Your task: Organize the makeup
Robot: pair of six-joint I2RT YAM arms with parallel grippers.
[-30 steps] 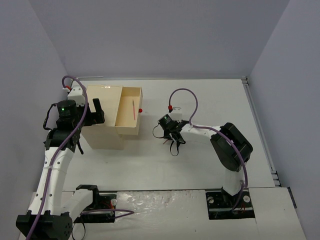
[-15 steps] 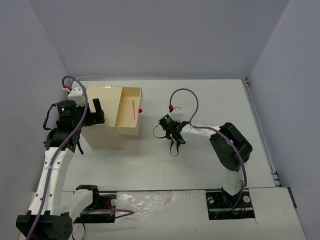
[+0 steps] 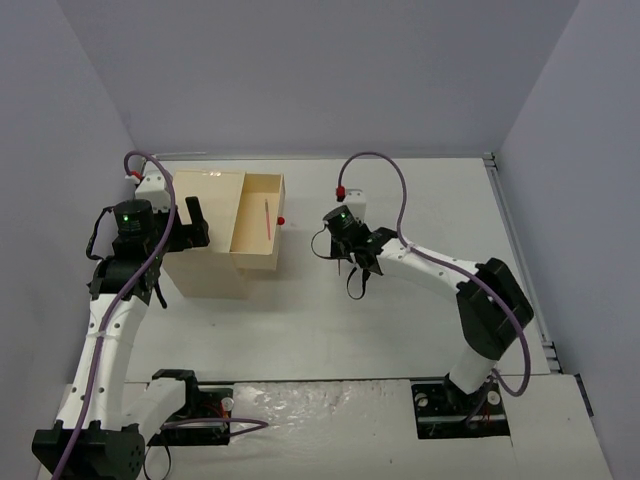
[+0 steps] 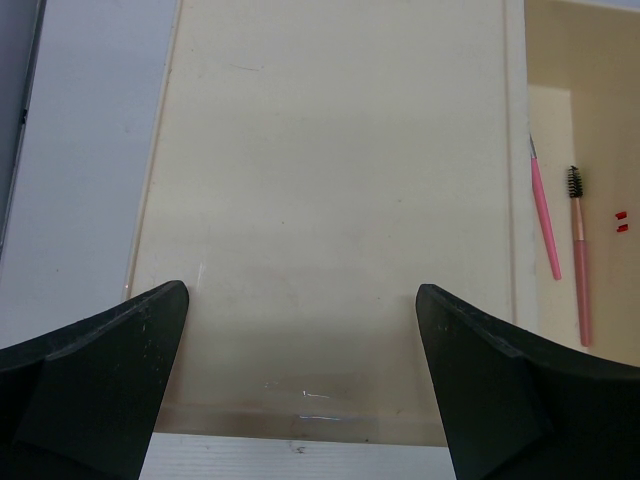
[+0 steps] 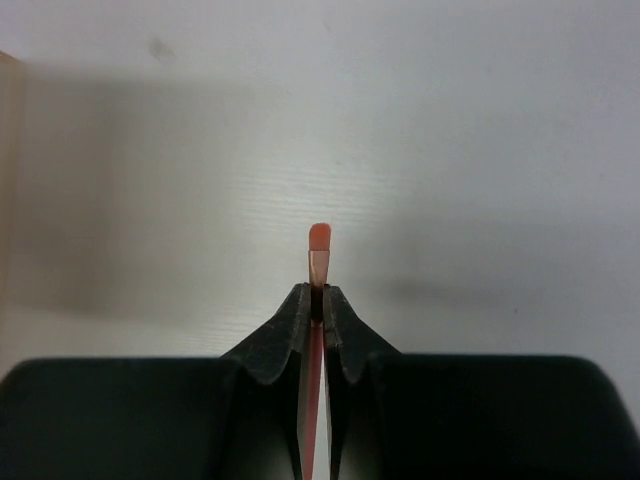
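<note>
right gripper [image 5: 312, 292]: jaws pressed together on a thin pink brush [image 5: 319, 240], orange tip poking out past the fingertips, over bare white table [image 5: 470, 140], well right of the cream box [image 3: 205, 262].
left gripper [image 4: 300, 300]: fingers wide apart, nothing between them, hovering above the box's flat top.
open drawer [image 4: 560, 60] on the box's right side: pink pencil [image 4: 545, 220] and pink-handled spoolie brush [image 4: 579, 270] lie side by side, not touching.
</note>
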